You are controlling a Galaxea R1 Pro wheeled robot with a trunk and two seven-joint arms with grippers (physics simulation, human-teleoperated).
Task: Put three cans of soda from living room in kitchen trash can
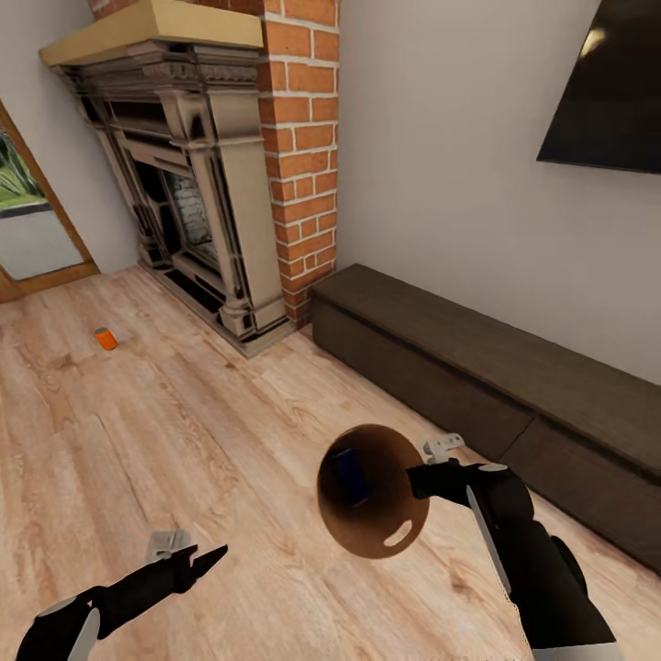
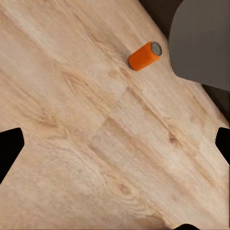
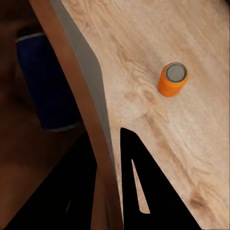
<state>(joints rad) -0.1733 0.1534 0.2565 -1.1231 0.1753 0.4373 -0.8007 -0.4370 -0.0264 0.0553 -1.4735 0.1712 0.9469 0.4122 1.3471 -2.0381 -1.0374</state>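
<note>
I'm holding the left gripper (image 1: 197, 558) low at lower left, fingers spread and empty; an orange soda can (image 1: 106, 339) is standing at far left. Centre-right, my right gripper (image 1: 424, 479) is pinching the trash can (image 1: 372, 505) rim, blue can (image 1: 349, 473) inside; tilting risks spilling it.

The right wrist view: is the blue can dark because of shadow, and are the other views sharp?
Right wrist view: the blue can lies dim inside the bin, the floor bright. Left wrist view: the orange can is sharp. Head view: the TV shows a small glare.
</note>
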